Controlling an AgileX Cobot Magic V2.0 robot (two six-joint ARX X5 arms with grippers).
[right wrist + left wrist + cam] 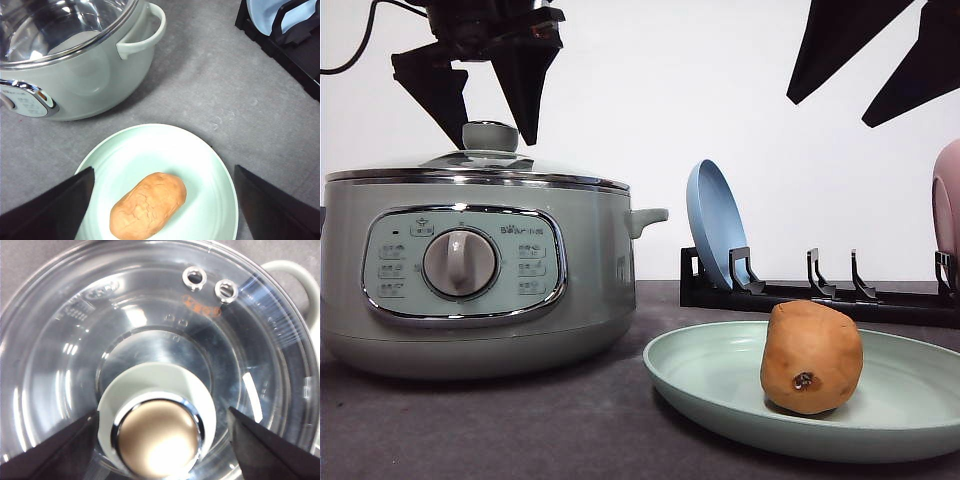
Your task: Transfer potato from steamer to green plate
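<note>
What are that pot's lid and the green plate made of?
The lid looks like clear glass: the pot's shiny inside shows through it, and a chrome-capped knob sits on top. The green plate has a dull, matte surface, possibly plastic or ceramic; I can't tell which.

One potato [811, 357], one steamer [470, 275] — lid on. Three plates: green [720, 375], blue [712, 225], pink [946, 215] — plus one rack [820, 297].

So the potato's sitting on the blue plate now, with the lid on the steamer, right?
Not quite. The potato sits on the green plate, as the front view shows; the blue plate stands in the rack. The lid is on the steamer.
</note>
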